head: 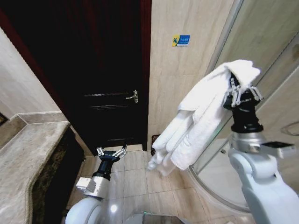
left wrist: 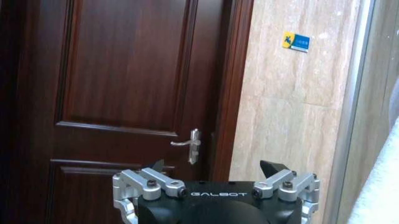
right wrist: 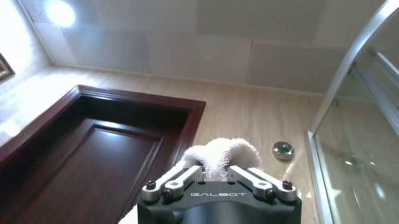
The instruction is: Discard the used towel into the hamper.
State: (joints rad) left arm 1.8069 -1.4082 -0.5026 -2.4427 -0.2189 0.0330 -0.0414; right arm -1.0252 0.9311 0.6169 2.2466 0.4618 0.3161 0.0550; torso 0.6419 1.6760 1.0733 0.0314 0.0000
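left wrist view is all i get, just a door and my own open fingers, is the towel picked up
Observer: Yes. The right gripper is raised high on the robot's right, shut on the white towel.
Operator: is it hanging free or dragging
Observer: Hanging free. It drapes down from the gripper beside the glass shower screen, its lower end above the floor tiles.
Operator: where's my left gripper relative to it
Observer: The left gripper sits low, open and empty, pointing toward the dark wooden door, well below and left of the towel.
Operator: see the hamper
Observer: A small dark object stands on the floor by the wall behind the towel; I cannot tell if it is the hamper.
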